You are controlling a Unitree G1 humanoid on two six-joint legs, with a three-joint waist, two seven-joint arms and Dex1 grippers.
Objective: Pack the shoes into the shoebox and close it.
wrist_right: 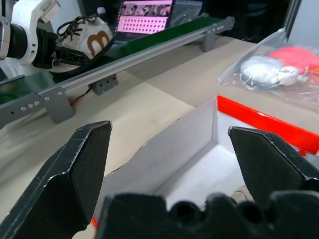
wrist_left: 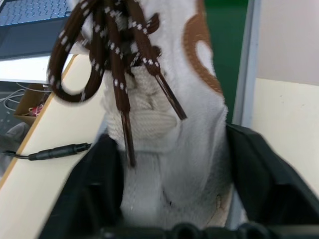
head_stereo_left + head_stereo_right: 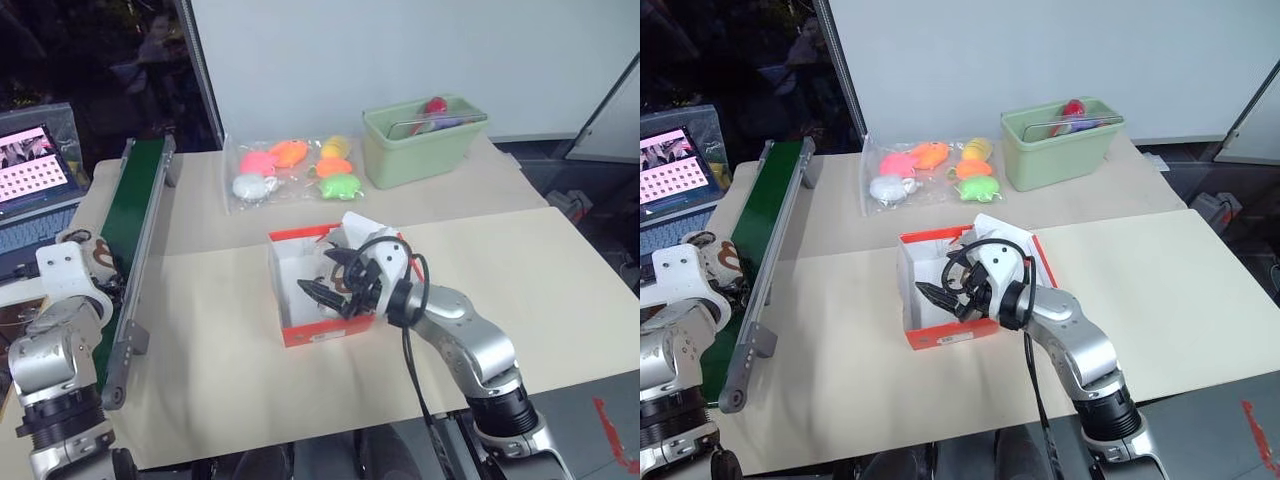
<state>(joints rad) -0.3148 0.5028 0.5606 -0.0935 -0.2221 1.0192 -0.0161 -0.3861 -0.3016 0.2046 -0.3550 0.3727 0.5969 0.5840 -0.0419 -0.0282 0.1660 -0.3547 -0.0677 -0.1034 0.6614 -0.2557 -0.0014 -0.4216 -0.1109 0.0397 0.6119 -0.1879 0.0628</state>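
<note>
Shoebox (image 3: 318, 335) sits open near the middle of the tan table (image 3: 520, 290), red-orange outside, white inside. Right gripper (image 3: 335, 283) hangs over the box's open top, both black fingers spread wide, nothing between them; right wrist view shows the white box interior below the parted fingers (image 1: 84, 169). Something pale lies at the box floor by the fingertips, maybe the other shoe, view too cramped to tell.

Left gripper (image 2: 169, 199) is over at the table's left edge, by the green conveyor (image 3: 135, 215), and is clamped on one shoe (image 2: 169, 124): white body squeezed between the two black fingers, dark brown laces (image 2: 107, 59) dangling loose, tan patch on the side. From the right wrist view the same shoe (image 1: 82, 37) rests on the conveyor belt with the gripper around it.

Laptop (image 3: 35, 175) with a lit screen stands past the conveyor, off the table's left edge. Bag of coloured squishy toys (image 3: 290, 170) lies toward the far edge, pale green bin (image 3: 420, 150) just beside it at the far right.
</note>
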